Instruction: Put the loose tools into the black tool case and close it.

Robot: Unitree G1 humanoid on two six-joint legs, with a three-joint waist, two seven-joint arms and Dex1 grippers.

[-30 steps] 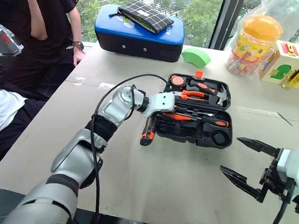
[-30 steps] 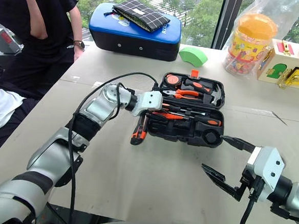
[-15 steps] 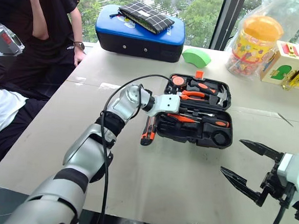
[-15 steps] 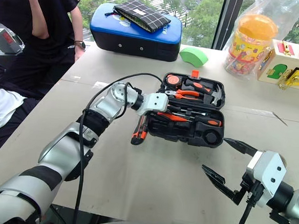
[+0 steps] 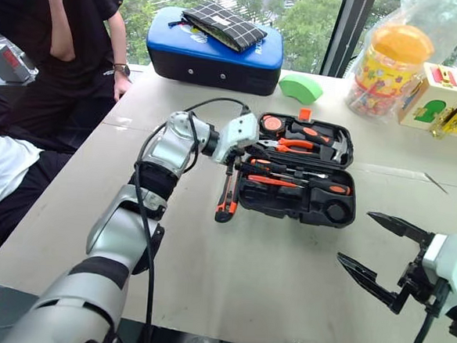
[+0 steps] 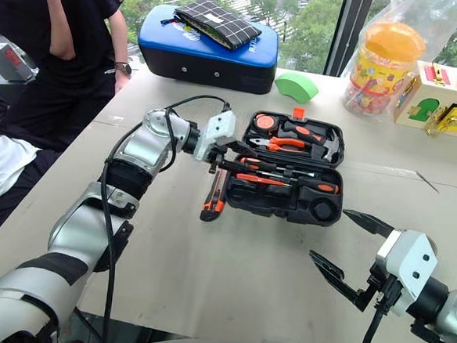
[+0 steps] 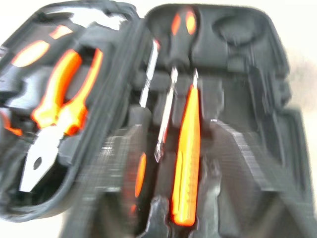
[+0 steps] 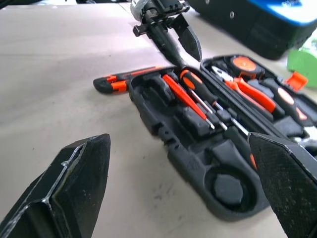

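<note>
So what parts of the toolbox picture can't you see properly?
- Utility knife: beside the black tool case in the left eye view, its far end hidden behind the left pincer.
- Tape measure: cut off by the left wrist view's edge.
- Right pincer: in the right wrist view its black fingers block the near table.

Bright daylight comes through the far windows [image 5: 302, 20], leaving soft, faint shadows on the pale surface [image 5: 244, 282]. The left wrist view is motion-blurred (washed out at its edges); the black tool case [image 7: 237, 99] smears.
</note>
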